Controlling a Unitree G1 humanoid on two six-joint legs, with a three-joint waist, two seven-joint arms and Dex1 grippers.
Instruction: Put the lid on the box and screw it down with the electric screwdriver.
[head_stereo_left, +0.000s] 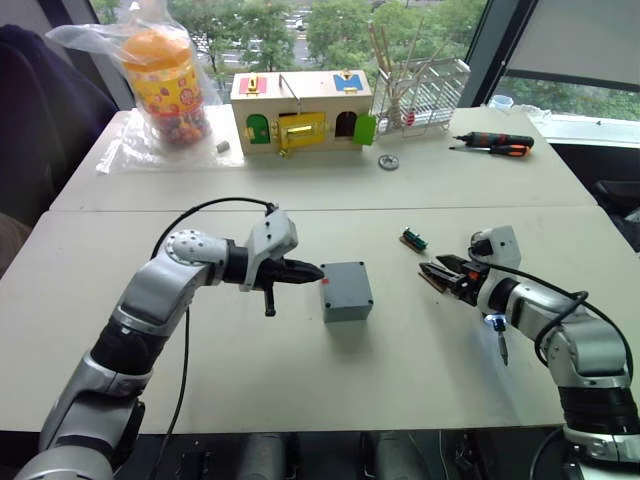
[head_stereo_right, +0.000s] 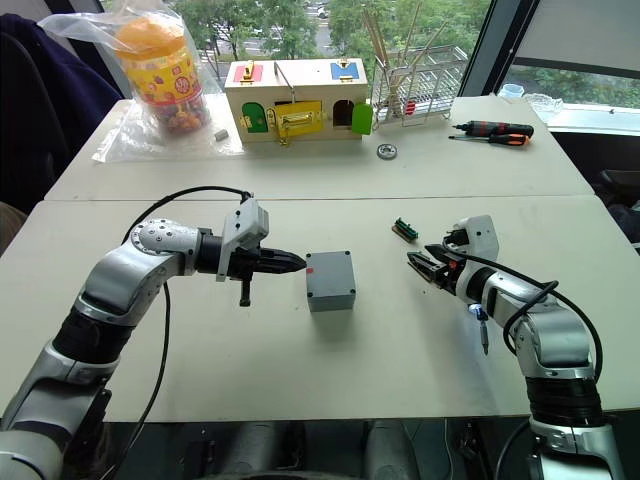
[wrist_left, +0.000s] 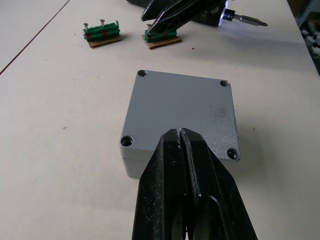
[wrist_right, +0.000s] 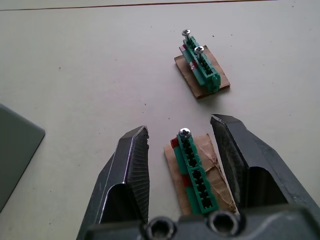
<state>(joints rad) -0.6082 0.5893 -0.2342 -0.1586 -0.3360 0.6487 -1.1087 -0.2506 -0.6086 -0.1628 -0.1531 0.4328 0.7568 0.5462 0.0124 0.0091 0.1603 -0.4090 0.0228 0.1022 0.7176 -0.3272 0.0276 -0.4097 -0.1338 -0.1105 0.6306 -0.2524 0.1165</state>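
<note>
on the pale table (head_stereo_left: 300, 400), the box (head_stereo_left: 347, 291) sits lidded.

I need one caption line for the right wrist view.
Open right gripper straddles a green terminal block on cardboard; a second block lies beyond.

Two pale beige tables (head_stereo_left: 300, 190) standing pushed together, the seam between them running across from 9 o'clock to 3 o'clock. Large windows (head_stereo_left: 300, 30) at 12 o'clock letting in soft daylight, green trees (head_stereo_right: 290, 25) showing outside. A dark slanted window frame (head_stereo_left: 505, 45) rising at 1 o'clock, a white sill (head_stereo_left: 590, 125) lying under it. At the far table's back edge: a wooden box with coloured doors (head_stereo_left: 300, 112), a wire rack (head_stereo_left: 425, 95) with thin sticks, a jar in a clear plastic bag (head_stereo_left: 160, 85) at 11 o'clock. A dark chair back (head_stereo_left: 40, 120) standing at 10 o'clock.
</note>
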